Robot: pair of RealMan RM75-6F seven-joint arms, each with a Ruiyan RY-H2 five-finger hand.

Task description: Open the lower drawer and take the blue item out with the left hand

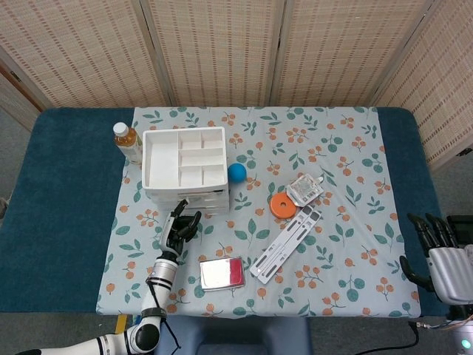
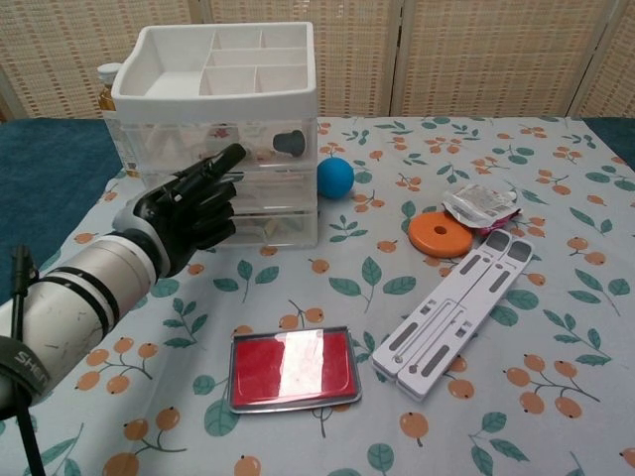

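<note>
A drawer unit with a white compartment tray on top and clear drawers stands at the left of the cloth, its drawers pushed in. My black left hand hovers just in front of the drawer fronts. Its fingers reach toward them, one raised above the others, and it holds nothing. A blue ball lies on the cloth right beside the unit. What is in the lower drawer I cannot make out. My right hand waits off the table's right edge, fingers apart and empty.
A bottle stands behind the unit. An orange disc, a plastic packet, a white folding stand and a red-lidded case lie on the cloth.
</note>
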